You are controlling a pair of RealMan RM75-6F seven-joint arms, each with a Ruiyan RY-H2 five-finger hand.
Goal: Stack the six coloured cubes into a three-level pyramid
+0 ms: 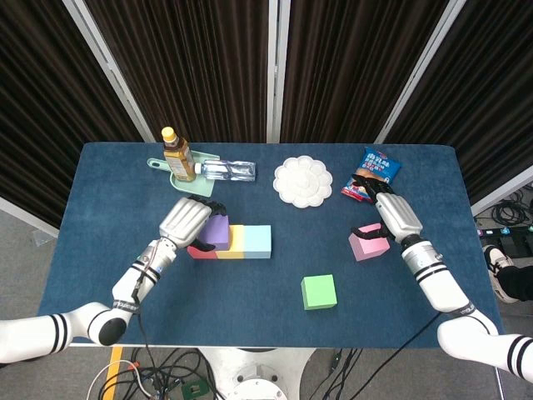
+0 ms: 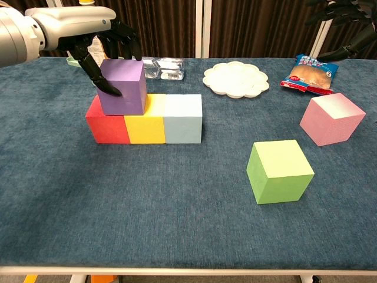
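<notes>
A dark blue cloth-covered table [image 2: 177, 224] stands in front of black curtains. Along its far edge are one brown bottle with a yellow cap [image 1: 177, 155], upright on a pale green board [image 1: 171, 169], one clear plastic bottle [image 1: 226, 170] lying on its side just beside it, one white flower-shaped plate [image 2: 235, 78], and one blue and red snack bag [image 2: 308, 71] at the far right.

There are six coloured cubes. Three sit in a touching row on the left half of the table: a red cube [image 2: 107, 125], a yellow cube [image 2: 146, 120] and a light blue cube [image 2: 183, 118]. A purple cube [image 2: 123, 86] rests on top of this row, over the seam between red and yellow. A pink cube [image 2: 331, 118], turned at an angle, stands well to the right, and a light green cube [image 2: 278, 171] sits alone nearer the front, between the row and the pink cube.

The left hand [image 2: 97, 36] reaches in from the left with its silver back upward and its black fingers [image 2: 126, 41] curled down over the purple cube, thumb against the front face, gripping it from the side. The right hand [image 1: 391, 212] hangs over the pink cube; in the head view only its dark thumb shows over the cube, its other fingers over the snack bag. It does not clasp the cube. In the chest view only its fingertips show at the top right corner, apart.
</notes>
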